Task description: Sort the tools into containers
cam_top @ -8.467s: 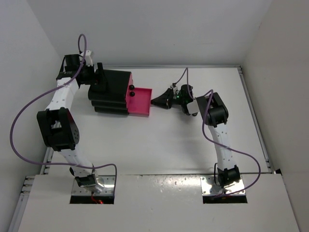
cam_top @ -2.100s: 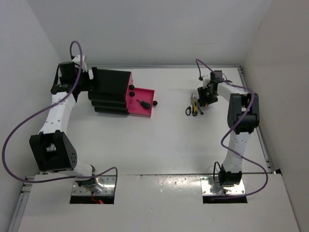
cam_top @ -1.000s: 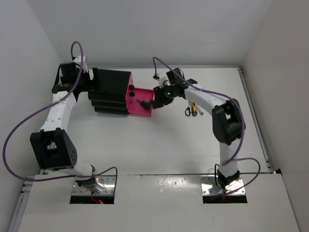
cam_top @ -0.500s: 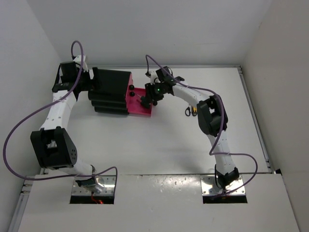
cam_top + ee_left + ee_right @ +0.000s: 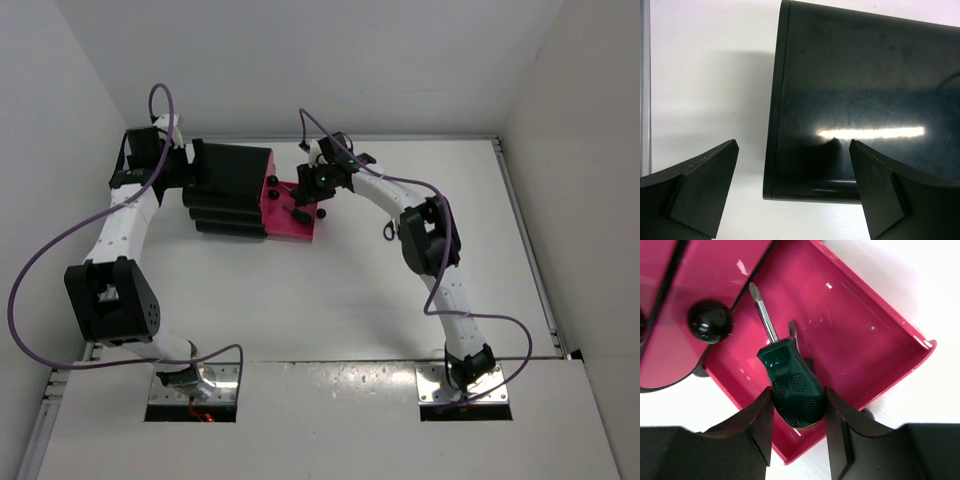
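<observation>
My right gripper is shut on the handle of a green-handled screwdriver, one jaw against each side. Its silver tip points at the cabinet front, above the open pink drawer. Something dark lies in the drawer under the handle, mostly hidden; the top view shows a small dark tool there. The black cabinet stands at the back left, its other two pink drawers closed. My left gripper is open, its fingers either side of the cabinet's rear corner. Scissors peek out beside my right arm.
Round black knobs stick out of the closed drawers. The open drawer's knob juts toward the table's middle. White walls enclose the table on the left, back and right. My right arm's elbow hangs over the scissors.
My right gripper has carried the screwdriver left, from the open drawer's right edge to over its inside. The left arm has moved a little; the cabinet has not moved.
</observation>
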Tool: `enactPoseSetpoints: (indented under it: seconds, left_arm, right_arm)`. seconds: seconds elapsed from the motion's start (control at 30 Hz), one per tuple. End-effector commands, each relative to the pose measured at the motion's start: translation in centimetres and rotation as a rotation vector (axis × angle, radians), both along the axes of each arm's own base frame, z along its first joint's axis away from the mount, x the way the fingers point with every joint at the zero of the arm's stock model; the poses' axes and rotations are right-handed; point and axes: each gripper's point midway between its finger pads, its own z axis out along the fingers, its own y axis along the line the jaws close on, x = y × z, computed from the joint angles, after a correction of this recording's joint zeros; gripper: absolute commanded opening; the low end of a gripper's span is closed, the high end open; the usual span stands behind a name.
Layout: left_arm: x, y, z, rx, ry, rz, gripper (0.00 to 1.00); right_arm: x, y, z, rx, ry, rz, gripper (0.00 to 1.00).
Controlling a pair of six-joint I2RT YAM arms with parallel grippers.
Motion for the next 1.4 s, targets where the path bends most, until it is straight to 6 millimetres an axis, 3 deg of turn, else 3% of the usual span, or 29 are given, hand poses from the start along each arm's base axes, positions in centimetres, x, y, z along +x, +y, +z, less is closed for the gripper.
enactPoseSetpoints:
  seconds: [0.0, 0.03, 0.1, 0.2, 0.23, 0.33, 0.4, 0.43, 0.47, 0.5, 0.53, 0.63, 0.67, 0.73, 0.77, 0.97, 1.17, 1.37]
  left_arm:
    - [0.9, 0.1, 1.8, -0.001, -0.047, 0.000, 1.00]
    - [1.1, 0.2, 1.8, -0.001, -0.047, -0.001, 1.00]
    - [1.2, 0.2, 2.2, 0.000, -0.056, -0.001, 1.00]
    - [1.2, 0.2, 1.5, -0.003, -0.036, -0.001, 1.00]
    - [1.3, 0.0, 2.0, -0.008, -0.046, -0.011, 1.00]
    - [1.3, 0.3, 2.3, -0.014, -0.050, -0.011, 1.00]
    - [1.4, 0.1, 3.4, -0.032, -0.069, -0.035, 1.00]
    - [1.5, 0.4, 3.8, -0.040, -0.080, -0.039, 1.00]
    - [1.4, 0.3, 4.2, -0.054, -0.083, -0.053, 1.00]
    - [1.4, 0.4, 4.8, -0.066, -0.096, -0.067, 1.00]
    - [1.2, 0.3, 5.6, -0.106, -0.108, -0.096, 1.00]
    - [0.6, 0.0, 6.9, -0.191, -0.127, -0.152, 1.00]
    - [0.6, 0.9, 6.6, -0.214, -0.121, -0.136, 1.00]
    - [0.3, 1.5, 6.2, -0.277, -0.091, -0.114, 1.00]
    - [0.5, 2.8, 6.6, -0.285, -0.095, -0.083, 1.00]
    - [0.8, 7.5, 3.9, -0.137, 0.004, 0.125, 1.00]
    - [1.2, 8.9, 0.7, -0.085, 0.100, 0.175, 1.00]
    - [1.5, 9.4, -1.6, -0.061, 0.160, 0.158, 1.00]
  right_arm:
    - [1.6, 0.1, 1.1, 0.003, -0.056, -0.023, 0.39]
    - [1.6, 0.1, 1.1, 0.003, -0.056, -0.023, 0.51]
    - [1.8, 0.0, 1.7, -0.001, -0.076, -0.022, 0.59]
    - [1.3, 0.5, 3.1, 0.041, -0.074, -0.003, 0.62]
    - [0.9, 1.0, 5.1, 0.085, -0.093, 0.025, 0.64]
    - [0.2, 1.5, 8.4, 0.175, -0.119, 0.059, 0.64]
    - [-0.2, 1.0, 11.2, 0.223, -0.161, 0.077, 0.64]
    - [-0.2, 0.4, 11.9, 0.237, -0.171, 0.077, 0.64]
    - [-0.3, -0.8, 11.2, 0.236, -0.161, 0.073, 0.64]
    - [-0.7, -1.4, 12.7, 0.262, -0.187, 0.093, 0.64]
    - [-0.6, -2.8, 11.7, 0.262, -0.199, 0.102, 0.64]
    - [-0.8, -5.2, 12.1, 0.242, -0.273, 0.137, 0.64]
    - [-1.5, -5.9, 10.7, 0.222, -0.265, 0.158, 0.64]
    - [-1.6, -7.8, 9.9, 0.166, -0.331, 0.203, 0.62]
    - [-2.2, -8.3, 8.3, 0.130, -0.320, 0.222, 0.62]
    - [-2.8, -12.2, 4.1, -0.086, -0.372, 0.390, 0.61]
    - [-2.1, -13.0, 1.1, -0.184, -0.386, 0.538, 0.61]
    - [-2.2, -11.7, -0.6, -0.172, -0.439, 0.625, 0.66]
